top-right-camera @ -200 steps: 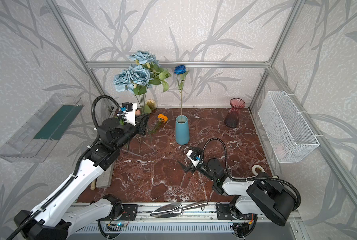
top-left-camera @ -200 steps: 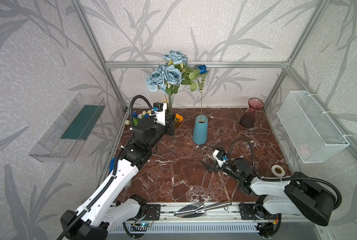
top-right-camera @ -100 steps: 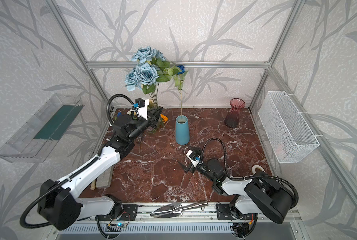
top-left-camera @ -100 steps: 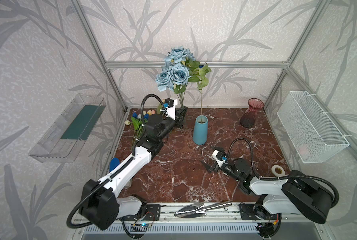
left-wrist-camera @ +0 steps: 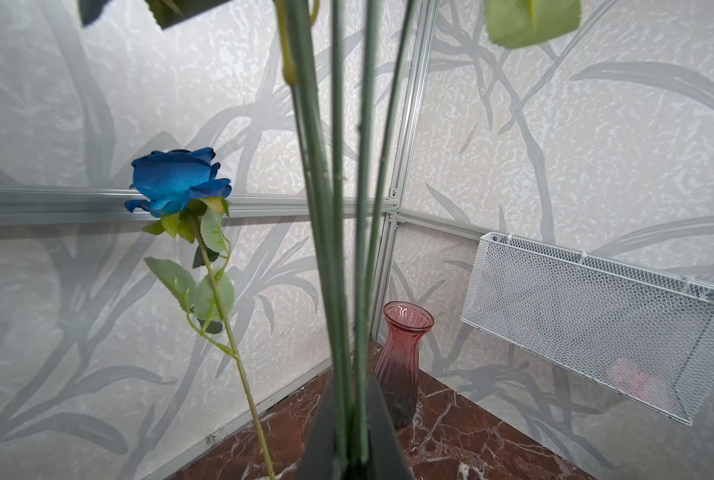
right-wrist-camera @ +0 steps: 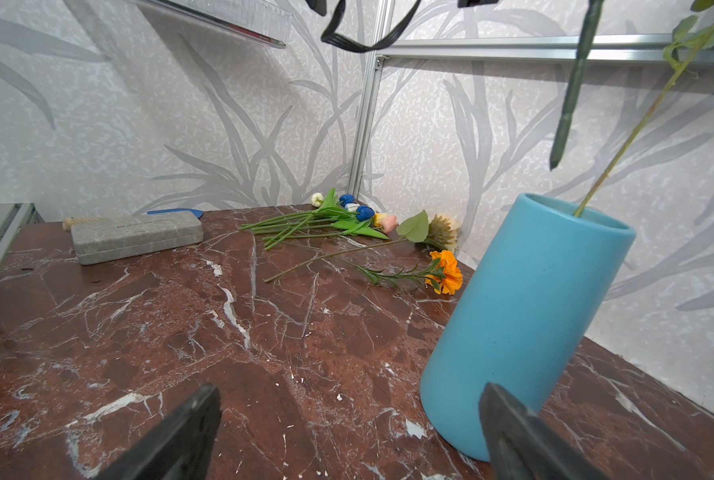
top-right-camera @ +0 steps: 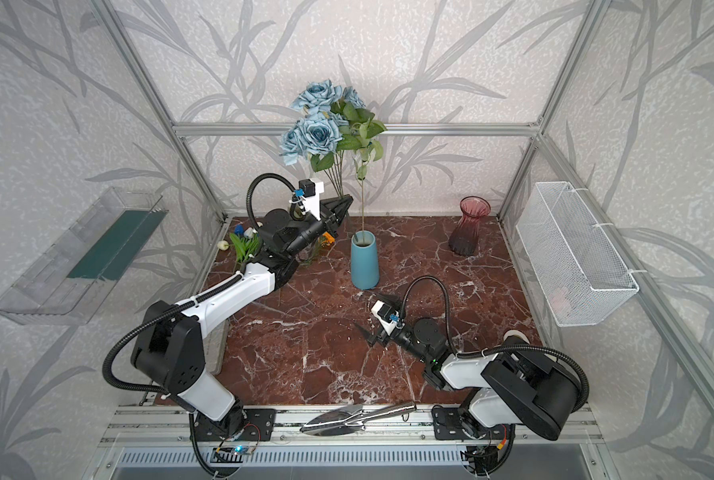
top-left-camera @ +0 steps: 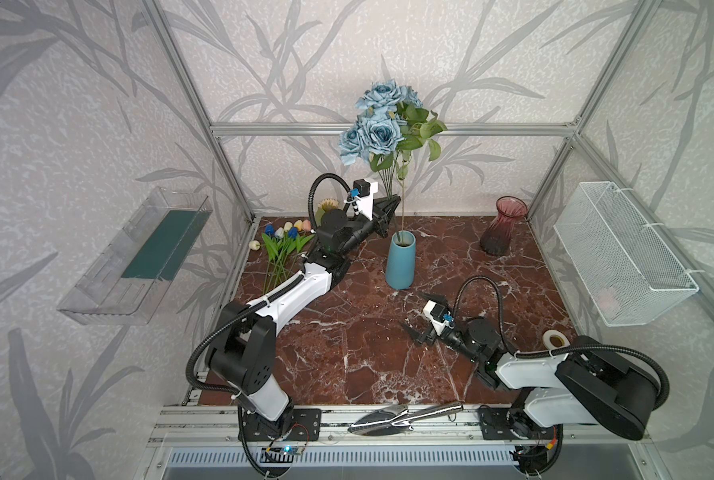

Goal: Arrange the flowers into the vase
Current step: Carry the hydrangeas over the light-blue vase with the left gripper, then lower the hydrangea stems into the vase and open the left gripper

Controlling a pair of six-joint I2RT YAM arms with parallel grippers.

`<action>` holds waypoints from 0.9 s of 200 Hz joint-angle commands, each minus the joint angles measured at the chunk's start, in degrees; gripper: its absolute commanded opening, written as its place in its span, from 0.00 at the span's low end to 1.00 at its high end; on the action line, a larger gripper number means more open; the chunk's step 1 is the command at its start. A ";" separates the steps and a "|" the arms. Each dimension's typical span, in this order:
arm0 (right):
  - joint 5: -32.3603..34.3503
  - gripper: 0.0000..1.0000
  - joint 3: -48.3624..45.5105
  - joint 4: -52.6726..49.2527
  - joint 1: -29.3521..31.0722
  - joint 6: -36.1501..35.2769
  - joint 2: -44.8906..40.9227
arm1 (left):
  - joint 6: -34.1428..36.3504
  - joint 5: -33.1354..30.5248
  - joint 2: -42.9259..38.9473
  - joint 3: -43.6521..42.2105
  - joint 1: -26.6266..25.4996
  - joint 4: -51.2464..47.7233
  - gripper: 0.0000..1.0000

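Left pincer (top-left-camera: pixel 391 204) tight on rose bunch (top-left-camera: pixel 374 133) stems

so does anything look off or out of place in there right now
Nothing spilled or broken. The blue vase stands upright with one stem in it. The oddest thing is a metal trowel lying across the front rail, off the marble. The tulips and orange marigold lie loose in the far left corner.

Loads of bare marble (top-left-camera: pixel 347 332) mid-table; blue vase (top-left-camera: pixel 400 266) plus rose stem (top-right-camera: pixel 362 212) in the way back-centre; tulips (top-left-camera: pixel 282 245) cluttering back-left; red vase (top-left-camera: pixel 499 228) parked back-right.
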 commanded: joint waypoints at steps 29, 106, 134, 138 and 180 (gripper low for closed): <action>0.10 0.97 -0.67 3.28 0.38 -0.90 0.39 | -0.84 1.80 4.81 3.84 -0.31 4.83 0.00; -0.08 0.97 -0.85 2.71 0.46 -1.36 -0.34 | 1.63 0.98 8.41 2.30 -0.48 4.08 0.00; -0.24 0.97 -0.79 2.47 0.47 -1.34 -0.32 | 3.52 0.33 8.16 0.16 -1.17 3.87 0.00; -0.33 0.97 -0.79 2.40 0.47 -1.29 -0.42 | 3.86 0.05 8.03 -0.15 -1.33 3.62 0.00; -0.43 0.97 -0.57 2.08 0.43 -1.34 -0.06 | 6.37 -1.80 8.21 -2.73 -2.50 3.18 0.00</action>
